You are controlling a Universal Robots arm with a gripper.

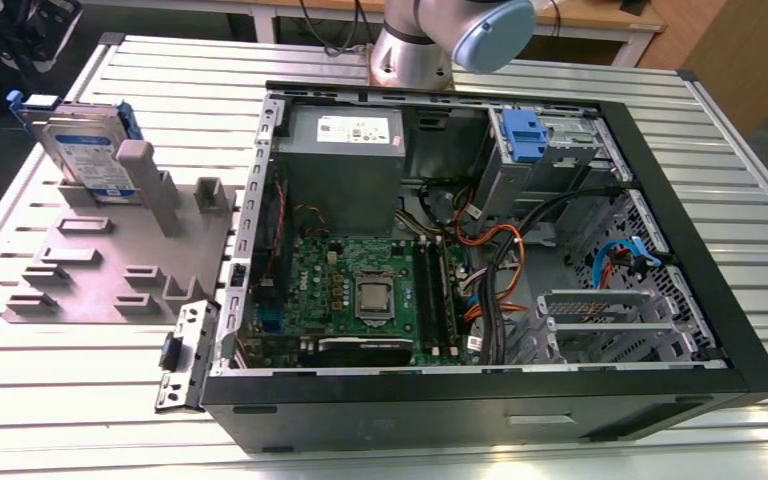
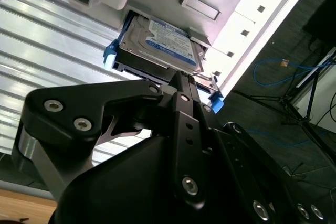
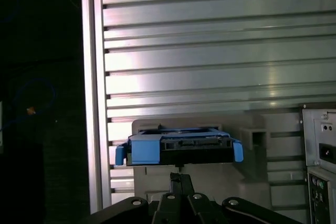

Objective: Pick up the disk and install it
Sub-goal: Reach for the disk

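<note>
The disk [image 1: 87, 150] [image 2: 157, 45] [image 3: 181, 148] stands on edge in its blue carrier, slotted into a grey holder fixture [image 1: 117, 270] on the ribbed aluminium table [image 1: 64, 400]. It is at the exterior view's left of the open computer case [image 1: 744, 330]. In both wrist views the gripper [image 2: 181, 77] [image 3: 179, 177] is near the disk's edge, its jaws together and holding nothing. Whether the tips touch the disk cannot be told.

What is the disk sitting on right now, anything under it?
The disk stands on edge in the grey fixture, which lies on the ribbed metal table. A grey post and the fixture itself cover its lower edge, so the seating underneath is hidden.
</note>
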